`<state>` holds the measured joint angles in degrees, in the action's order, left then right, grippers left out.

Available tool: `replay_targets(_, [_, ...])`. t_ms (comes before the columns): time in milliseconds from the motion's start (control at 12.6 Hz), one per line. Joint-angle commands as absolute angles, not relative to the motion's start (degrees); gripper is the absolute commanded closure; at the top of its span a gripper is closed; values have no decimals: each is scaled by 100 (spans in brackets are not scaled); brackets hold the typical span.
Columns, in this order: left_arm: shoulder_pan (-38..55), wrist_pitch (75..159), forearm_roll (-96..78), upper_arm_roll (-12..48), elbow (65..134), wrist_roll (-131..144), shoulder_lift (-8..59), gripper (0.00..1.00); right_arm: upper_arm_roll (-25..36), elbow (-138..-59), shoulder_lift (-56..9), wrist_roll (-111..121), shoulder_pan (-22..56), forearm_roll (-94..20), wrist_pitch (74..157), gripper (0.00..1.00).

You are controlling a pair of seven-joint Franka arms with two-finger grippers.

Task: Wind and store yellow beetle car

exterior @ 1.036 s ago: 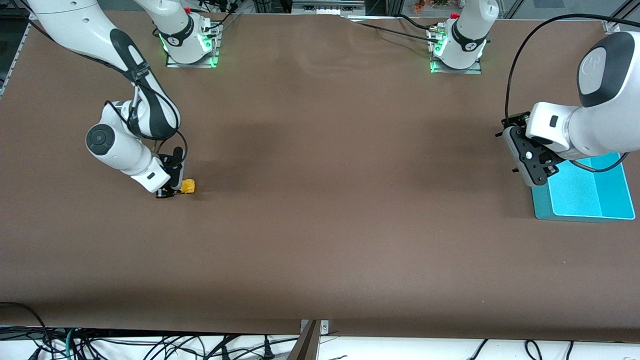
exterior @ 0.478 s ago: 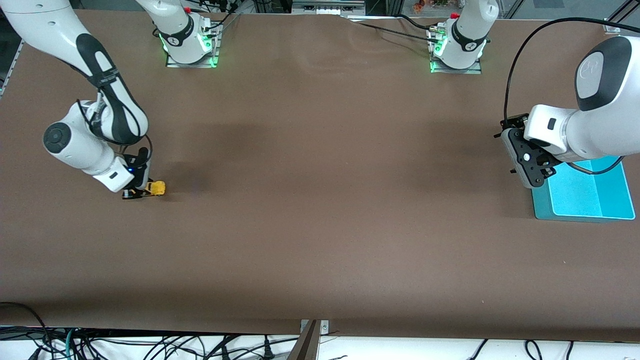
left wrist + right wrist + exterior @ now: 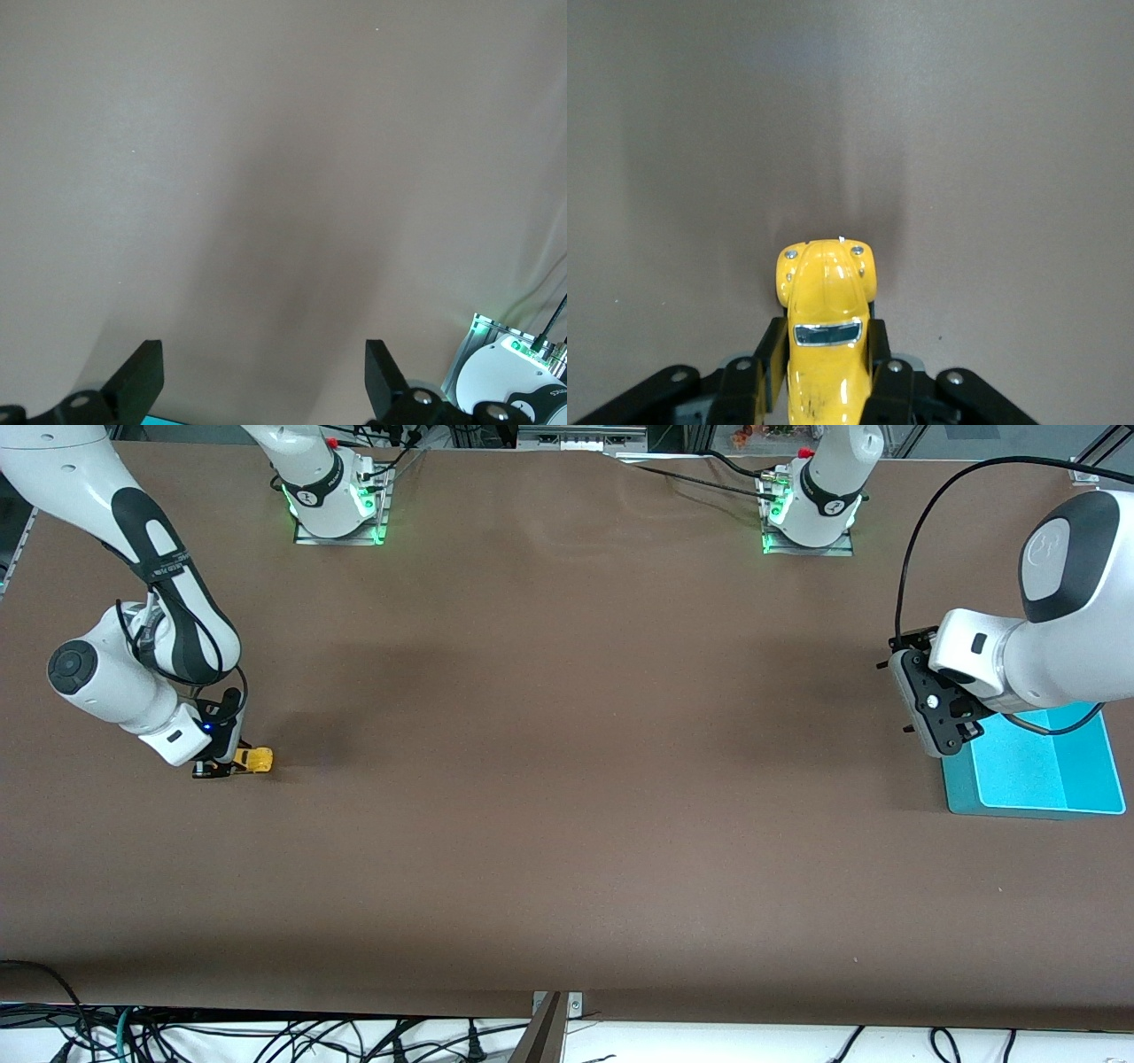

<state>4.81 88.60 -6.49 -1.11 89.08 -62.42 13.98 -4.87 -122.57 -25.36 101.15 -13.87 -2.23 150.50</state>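
The yellow beetle car (image 3: 258, 759) sits low on the brown worktop (image 3: 567, 779) at the middle left of the front frame, pinched by its flanks in the right claw (image 3: 232, 766). Its long axis runs straight out from the claw, bonnet leading toward the open worktop. The left claw (image 3: 921, 704) waits, fingers spread wide and empty, over the edge of the turquoise tray (image 3: 1036, 766) at middle right, well apart from the car.
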Motion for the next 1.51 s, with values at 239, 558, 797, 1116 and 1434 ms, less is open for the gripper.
replay_targets(239, [422,8754,-677,-132,8754,-6626,1529,0,-588,-12006,-3015,10187,-1433,-290,15003,47])
replay_targets(558, [387,8754,-686,-141,8754,-6653,1547,0,-720,-11735,-2971,10178,-1433,-290,14548,23])
replay_targets(797, [387,8745,-686,-141,8754,-6653,1547,0,-843,-11304,-2822,10073,-1424,-299,13793,14])
replay_targets(1116, [387,8745,-703,-141,8745,-6653,1547,0,-844,-10891,-2497,10055,-1415,-299,12923,0])
replay_targets(1434, [395,8754,-756,-132,8754,-6645,1564,0,-844,-10503,-1760,10081,-1406,-281,12436,0])
